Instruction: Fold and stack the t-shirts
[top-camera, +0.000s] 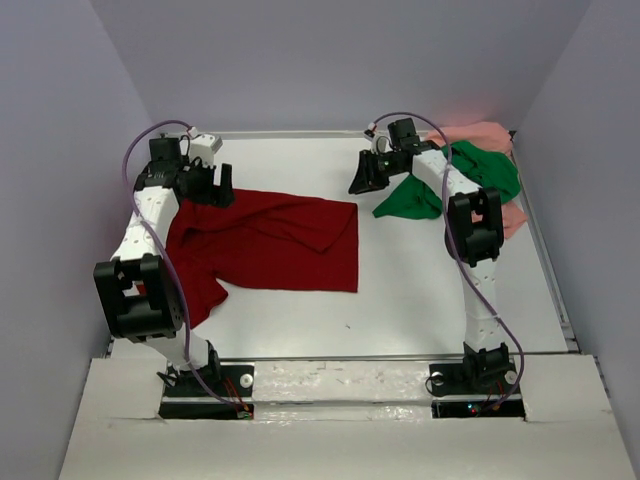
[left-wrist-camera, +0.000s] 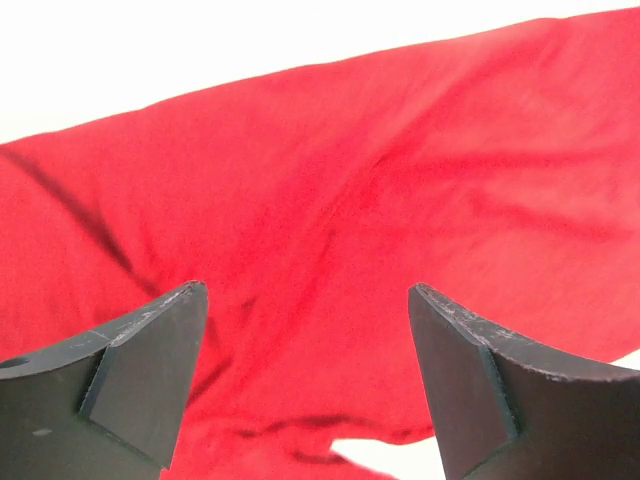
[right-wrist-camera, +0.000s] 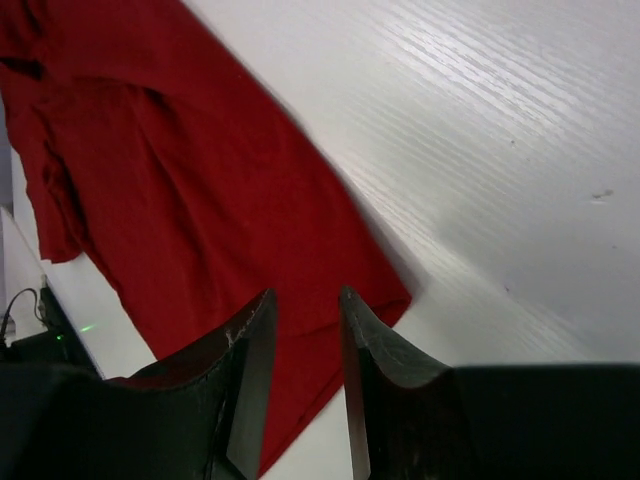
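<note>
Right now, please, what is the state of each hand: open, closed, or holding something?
Left hand: wide open, holding nothing, over the dark red t-shirt.
Right hand: open only a little, holding nothing.

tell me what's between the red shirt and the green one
Only a narrow strip of bare white table separates the dark red t-shirt from the green t-shirt, seen in the top view; the right gripper hangs just beyond that gap.

Our left arm and right arm are white links with black joints; purple cables trail along both; our end effector fingers are black wedges.
</note>
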